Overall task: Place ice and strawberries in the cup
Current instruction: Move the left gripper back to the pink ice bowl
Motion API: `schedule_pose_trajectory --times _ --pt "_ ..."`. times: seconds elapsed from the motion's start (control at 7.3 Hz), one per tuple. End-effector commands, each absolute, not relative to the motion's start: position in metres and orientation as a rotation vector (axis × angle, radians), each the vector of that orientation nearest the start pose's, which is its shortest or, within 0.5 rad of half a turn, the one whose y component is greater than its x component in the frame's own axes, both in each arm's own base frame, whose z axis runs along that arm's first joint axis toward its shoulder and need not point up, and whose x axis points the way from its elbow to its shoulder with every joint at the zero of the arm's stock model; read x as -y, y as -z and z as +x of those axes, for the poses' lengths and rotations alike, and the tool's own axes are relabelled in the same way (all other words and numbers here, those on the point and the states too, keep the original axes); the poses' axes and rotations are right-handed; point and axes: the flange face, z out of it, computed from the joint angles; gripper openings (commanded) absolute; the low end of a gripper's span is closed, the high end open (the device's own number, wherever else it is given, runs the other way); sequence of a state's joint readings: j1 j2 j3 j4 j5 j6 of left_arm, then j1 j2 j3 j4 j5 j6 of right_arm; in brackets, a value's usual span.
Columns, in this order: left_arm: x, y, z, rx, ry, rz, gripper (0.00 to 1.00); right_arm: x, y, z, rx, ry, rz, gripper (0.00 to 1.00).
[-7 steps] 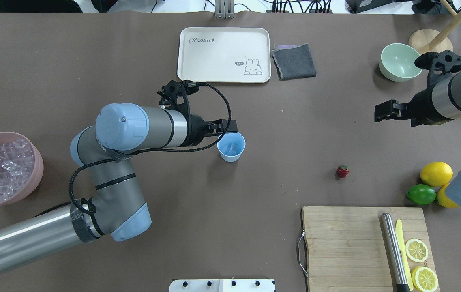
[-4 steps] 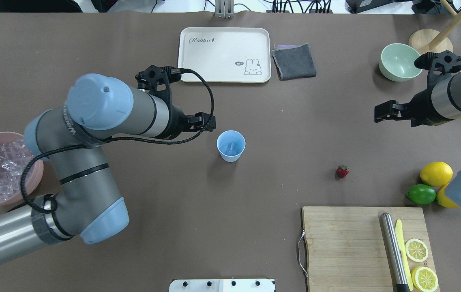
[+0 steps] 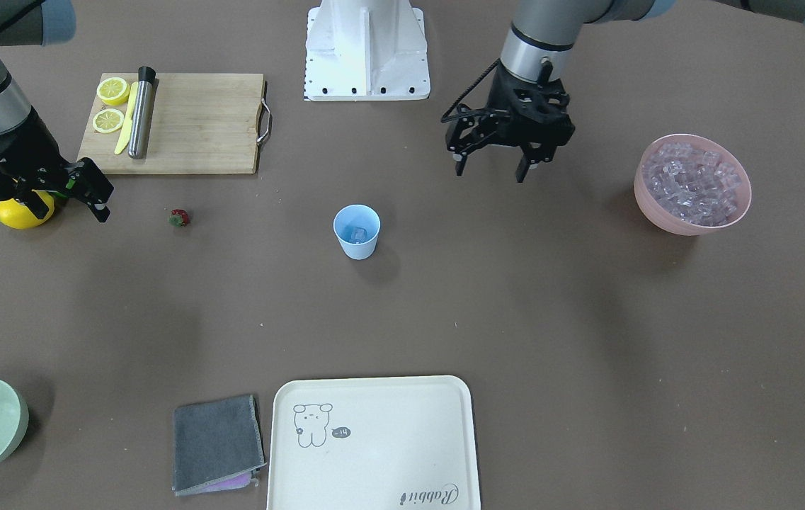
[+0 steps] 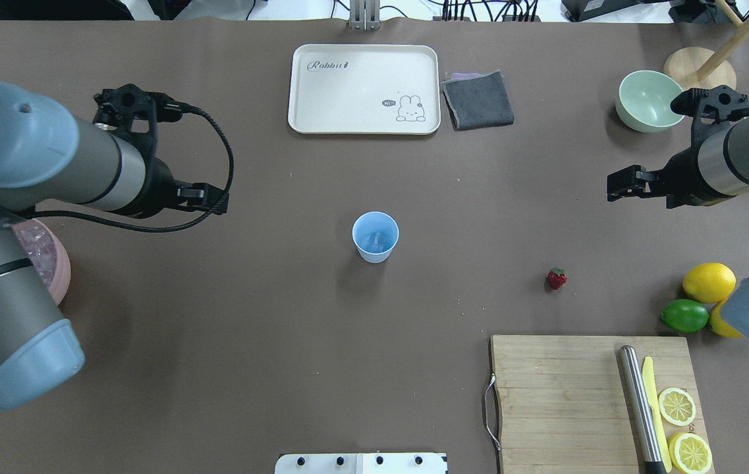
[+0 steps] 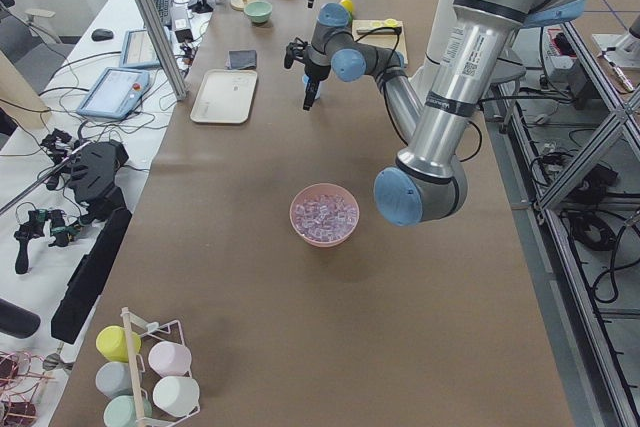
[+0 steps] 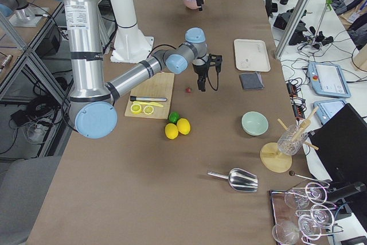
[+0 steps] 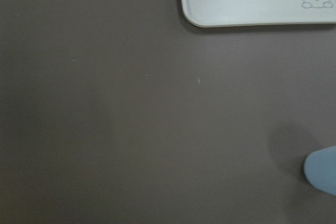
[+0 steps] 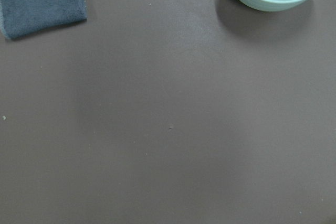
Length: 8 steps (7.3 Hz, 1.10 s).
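Ice [image 4: 376,240] is in the cup [image 4: 374,255] mid-frame, left claw [image 3: 490,173] and right claw [image 3: 71,205] both spread and empty, so I'd guess the right one grabs the strawberry [image 4: 556,278], right of center in the overhead view, next.

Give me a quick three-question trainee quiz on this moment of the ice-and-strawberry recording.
1. True or false: the strawberry is already in the cup.
2. What does the cup hold? A) ice B) a lime C) nothing
3. Is the left gripper open or shut?
Key: 1 false, it lies on the table. 2 A. 3 open, holding nothing.
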<state>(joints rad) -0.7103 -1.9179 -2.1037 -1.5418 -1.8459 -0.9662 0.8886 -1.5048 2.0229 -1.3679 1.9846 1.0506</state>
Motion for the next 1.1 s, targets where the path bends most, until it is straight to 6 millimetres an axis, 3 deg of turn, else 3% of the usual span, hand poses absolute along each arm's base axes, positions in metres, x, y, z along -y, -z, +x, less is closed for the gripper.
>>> schedule_pose_trajectory --times 0.0,0.27,0.55,0.68,0.96 --pt "0.440 -0.305 0.276 -0.764 -0.105 0.318 0.98 0.450 -0.397 -0.247 0.795 -0.195 0.157 1.00" --pt "0.432 -0.387 0.235 -0.772 -0.153 0.316 0.98 0.450 -0.398 -0.248 0.795 -0.197 0.154 1.00" --pt "0.409 -0.469 0.216 -0.795 -0.161 0.326 0.98 0.449 -0.398 -0.248 0.795 -0.194 0.154 1.00" --pt "0.399 -0.495 0.209 -0.799 -0.162 0.328 0.98 0.450 -0.398 -0.248 0.793 -0.195 0.154 1.00" --pt "0.395 -0.509 0.187 -0.848 -0.148 0.258 0.98 0.450 -0.398 -0.248 0.794 -0.194 0.155 1.00"
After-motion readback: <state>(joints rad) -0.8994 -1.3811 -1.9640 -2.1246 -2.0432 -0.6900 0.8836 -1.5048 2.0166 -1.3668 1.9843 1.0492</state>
